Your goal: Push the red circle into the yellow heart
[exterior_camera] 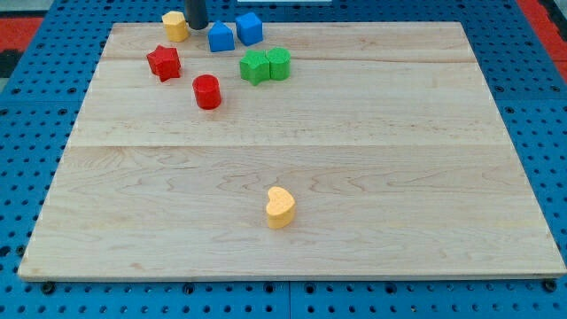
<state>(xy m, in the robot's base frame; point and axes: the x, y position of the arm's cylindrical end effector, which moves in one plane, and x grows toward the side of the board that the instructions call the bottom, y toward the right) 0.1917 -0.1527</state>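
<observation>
Currently the red circle [207, 91], a short glossy red cylinder standing flat on the wooden board [354, 159], sits well apart from the yellow heart [280, 207], toward the view's top and left of it. My tip [196, 26] holds nothing, resting well beyond the circle near the board's top edge.

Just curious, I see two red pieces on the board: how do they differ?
The red circle is round and smooth-sided; the red star has points. The circle sits lower in the view, nearer the yellow heart; the star lies up and left, nearer my tip. Both are the same red and similar in size.
</observation>
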